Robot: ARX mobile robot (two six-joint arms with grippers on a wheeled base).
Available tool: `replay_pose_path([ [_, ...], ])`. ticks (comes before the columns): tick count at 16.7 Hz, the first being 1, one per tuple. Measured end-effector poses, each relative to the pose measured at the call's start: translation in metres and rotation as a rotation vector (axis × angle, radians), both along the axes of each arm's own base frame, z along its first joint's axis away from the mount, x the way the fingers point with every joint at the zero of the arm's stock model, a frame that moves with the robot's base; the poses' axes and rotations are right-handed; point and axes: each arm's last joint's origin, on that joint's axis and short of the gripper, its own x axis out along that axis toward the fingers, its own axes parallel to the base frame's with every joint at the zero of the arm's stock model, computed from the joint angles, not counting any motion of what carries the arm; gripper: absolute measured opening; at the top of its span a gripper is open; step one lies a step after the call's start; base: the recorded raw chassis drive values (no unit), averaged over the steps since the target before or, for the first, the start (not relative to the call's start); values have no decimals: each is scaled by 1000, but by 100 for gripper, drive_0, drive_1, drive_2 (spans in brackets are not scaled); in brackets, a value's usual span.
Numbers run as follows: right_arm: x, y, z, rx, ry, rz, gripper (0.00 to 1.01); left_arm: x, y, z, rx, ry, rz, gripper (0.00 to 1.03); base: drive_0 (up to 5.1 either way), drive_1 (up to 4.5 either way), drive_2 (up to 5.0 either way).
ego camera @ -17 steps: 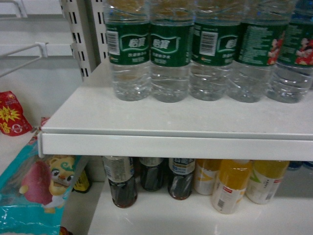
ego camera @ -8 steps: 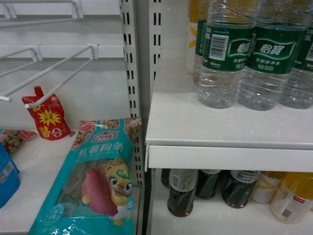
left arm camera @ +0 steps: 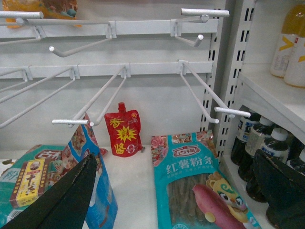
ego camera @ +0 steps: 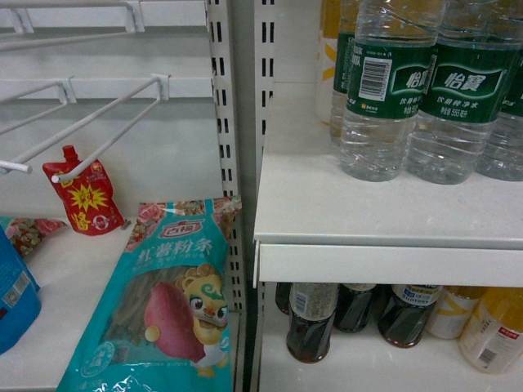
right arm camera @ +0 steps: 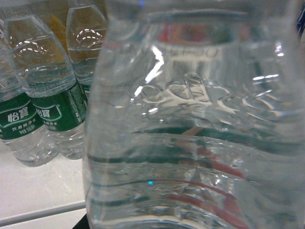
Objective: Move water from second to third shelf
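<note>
My head view has slid left, water row [ego camera: 425, 90] now at two o'clock, while a bottle [right arm camera: 200, 124] fills the right wrist view, grip impossible to tell, and my left claw [left arm camera: 176, 191] hangs open.

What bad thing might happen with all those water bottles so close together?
The water bottle fills the right wrist view, with more water bottles packed on the shelf behind it, so moving it back could bump and topple them. The head view shows the row but not the right gripper, so its grip can't be checked.
</note>
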Motion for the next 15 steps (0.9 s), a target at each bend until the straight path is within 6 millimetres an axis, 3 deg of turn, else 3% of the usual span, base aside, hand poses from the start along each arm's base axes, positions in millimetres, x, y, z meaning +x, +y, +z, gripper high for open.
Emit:
replay_pose_path([
  [7, 0, 0, -1, -2, 7, 11, 43, 0, 0, 0, 0, 0, 0, 98, 0, 0, 0],
  [8, 2, -3, 0, -19, 25, 95, 43, 0, 0, 0, 0, 0, 0, 98, 0, 0, 0],
  [11, 23, 7, 16, -64, -24, 332, 43, 0, 0, 0, 0, 0, 0, 98, 0, 0, 0],
  [13, 38, 9, 26, -85, -66, 370, 43, 0, 0, 0, 0, 0, 0, 98, 0, 0, 0],
  [15, 54, 3, 23, -86, -38, 376, 43, 0, 0, 0, 0, 0, 0, 98, 0, 0, 0],
])
